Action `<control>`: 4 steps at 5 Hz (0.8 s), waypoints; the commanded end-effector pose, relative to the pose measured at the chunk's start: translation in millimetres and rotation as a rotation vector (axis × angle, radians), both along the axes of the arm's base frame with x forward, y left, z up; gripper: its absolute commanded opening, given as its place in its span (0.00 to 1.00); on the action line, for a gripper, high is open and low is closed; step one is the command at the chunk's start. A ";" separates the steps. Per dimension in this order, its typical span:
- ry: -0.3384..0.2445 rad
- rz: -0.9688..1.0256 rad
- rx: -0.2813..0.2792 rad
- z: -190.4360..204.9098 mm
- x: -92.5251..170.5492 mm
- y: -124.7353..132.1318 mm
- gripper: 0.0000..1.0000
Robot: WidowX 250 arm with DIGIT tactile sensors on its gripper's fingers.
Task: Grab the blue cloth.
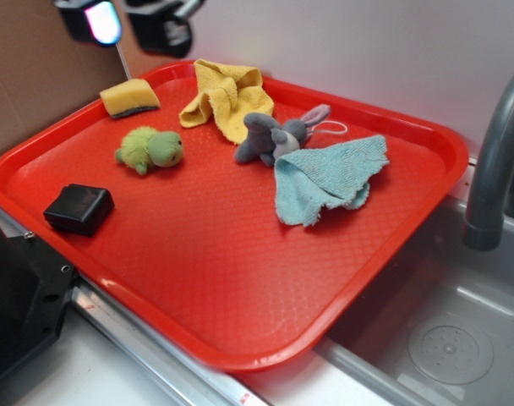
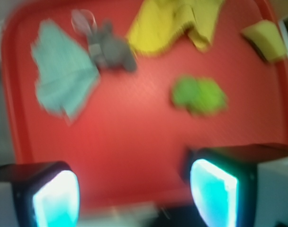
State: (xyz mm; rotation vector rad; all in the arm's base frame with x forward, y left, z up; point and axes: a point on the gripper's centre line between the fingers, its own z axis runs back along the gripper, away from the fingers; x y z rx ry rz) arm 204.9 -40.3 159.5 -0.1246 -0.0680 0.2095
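Red plastic tray [image 1: 198, 279] carries the blue cloth [image 1: 325, 179], crumpled near the tray's far right rim and touching the grey bunny [image 1: 270, 139], while the claw [image 2: 134, 194] hangs spread and empty above the tray's left side.

A tray [image 1: 198, 279] sat on the counter, its right edge beside a sink [image 1: 460, 347] and faucet [image 1: 494, 161]. At its back left corner lay a sponge [image 1: 129, 97], with a washcloth [image 1: 226, 99] to its right. In front of the sponge sat a plush turtle [image 1: 150, 150], and nearer still, by the left rim, a small block [image 1: 79, 209]. A plush bunny [image 1: 274, 137] lay just right of centre, touching the blue cloth [image 1: 326, 179] spread before it and to its right. The gripper [image 1: 130, 24] hung above the tray's left side.
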 end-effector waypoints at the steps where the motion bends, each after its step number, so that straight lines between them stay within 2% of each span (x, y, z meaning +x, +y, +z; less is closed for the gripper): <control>1: -0.133 0.009 -0.014 -39.8 65.6 -22.8 1.00; 2: -0.130 -0.050 0.076 -68.7 76.1 -40.7 1.00; 3: -0.092 -0.136 0.108 -96.3 72.4 -54.2 1.00; 4: -0.128 -0.201 0.069 -94.0 67.4 -55.2 1.00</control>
